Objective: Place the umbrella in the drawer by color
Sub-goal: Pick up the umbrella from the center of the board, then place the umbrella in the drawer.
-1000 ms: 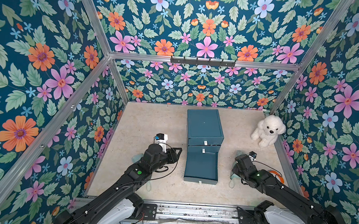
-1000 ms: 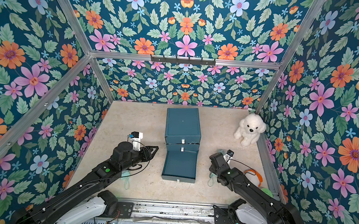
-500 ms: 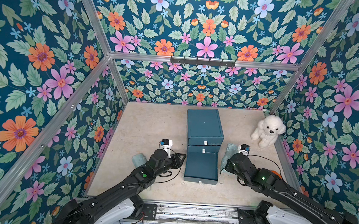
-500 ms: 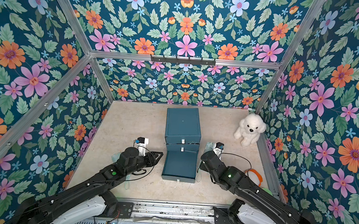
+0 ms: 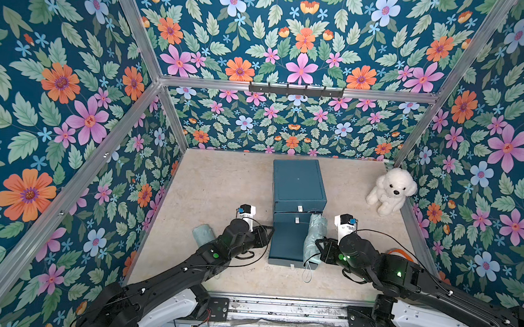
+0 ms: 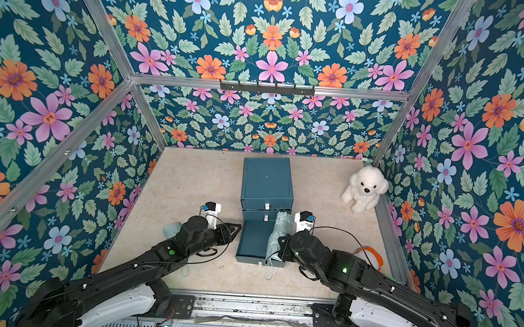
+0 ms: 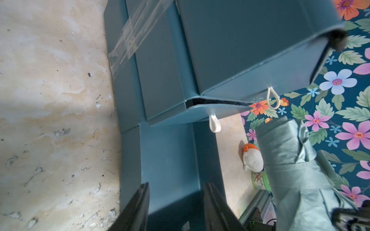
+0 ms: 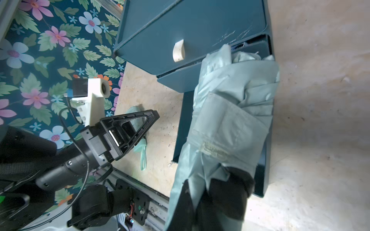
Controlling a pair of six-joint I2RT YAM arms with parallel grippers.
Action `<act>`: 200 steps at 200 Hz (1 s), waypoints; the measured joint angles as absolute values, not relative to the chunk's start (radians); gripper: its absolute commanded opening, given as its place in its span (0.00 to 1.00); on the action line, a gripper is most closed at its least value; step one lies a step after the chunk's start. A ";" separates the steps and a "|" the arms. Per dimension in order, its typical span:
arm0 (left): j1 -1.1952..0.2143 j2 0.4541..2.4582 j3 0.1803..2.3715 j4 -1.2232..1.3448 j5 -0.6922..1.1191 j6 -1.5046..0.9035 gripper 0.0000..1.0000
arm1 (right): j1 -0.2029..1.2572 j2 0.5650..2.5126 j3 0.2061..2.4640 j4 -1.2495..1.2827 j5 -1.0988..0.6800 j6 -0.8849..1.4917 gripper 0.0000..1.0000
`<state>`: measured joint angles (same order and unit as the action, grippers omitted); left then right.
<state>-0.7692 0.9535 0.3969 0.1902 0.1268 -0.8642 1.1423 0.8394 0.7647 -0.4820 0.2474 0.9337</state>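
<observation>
A pale green folded umbrella [image 5: 314, 234] [image 8: 230, 112] is held in the air above the right side of the pulled-out bottom drawer [image 5: 283, 244] of the teal cabinet [image 5: 297, 179]. Its far end points into the cabinet opening and its wrist strap hangs over the drawer front. My right gripper [image 5: 321, 249] [image 8: 202, 200] is shut on its near end. At the drawer's left edge, my left gripper [image 5: 266, 234] [image 7: 177, 200] is open and holds nothing; in the left wrist view its fingers [image 7: 140, 206] stand apart above the teal drawer [image 7: 170, 156]. The two upper drawers are shut.
A second pale green folded umbrella [image 5: 202, 234] [image 8: 140, 140] lies on the floor left of the drawer, partly under my left arm. An orange loop [image 5: 401, 253] shows behind my right arm. A white plush dog [image 5: 391, 190] sits at the back right. Flowered walls enclose the floor.
My right gripper has carried the umbrella from the floor on the right to over the open drawer. My left gripper has moved right to the drawer's left edge.
</observation>
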 measured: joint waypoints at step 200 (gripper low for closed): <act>-0.913 1.082 0.395 0.236 0.034 -0.895 0.44 | 1.034 1.126 0.669 -0.139 0.002 1.134 0.00</act>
